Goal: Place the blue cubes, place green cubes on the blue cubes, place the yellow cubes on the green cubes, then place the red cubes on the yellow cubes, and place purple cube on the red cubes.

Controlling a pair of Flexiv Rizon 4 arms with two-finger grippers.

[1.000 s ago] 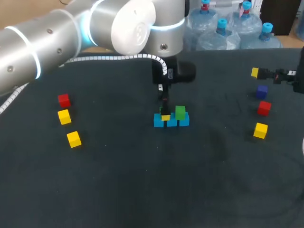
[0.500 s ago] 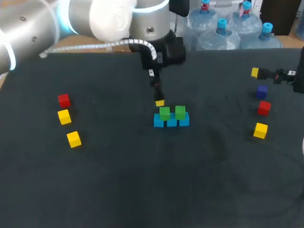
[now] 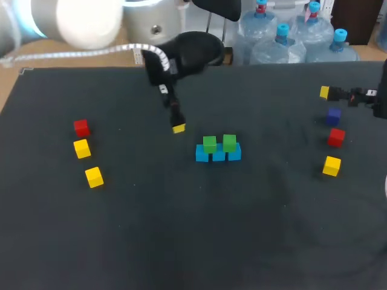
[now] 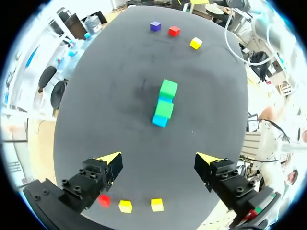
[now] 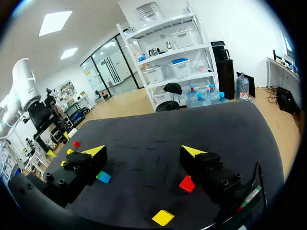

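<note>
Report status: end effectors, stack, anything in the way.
Left end effector open, empty, above table. Right end effector open, empty. Two green cubes on blue cubes; yellow cubes not yet stacked. Nothing in the way.

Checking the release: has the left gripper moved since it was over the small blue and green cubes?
Yes. The left gripper has drawn away from the green cubes on the blue cubes, toward my left.
</note>
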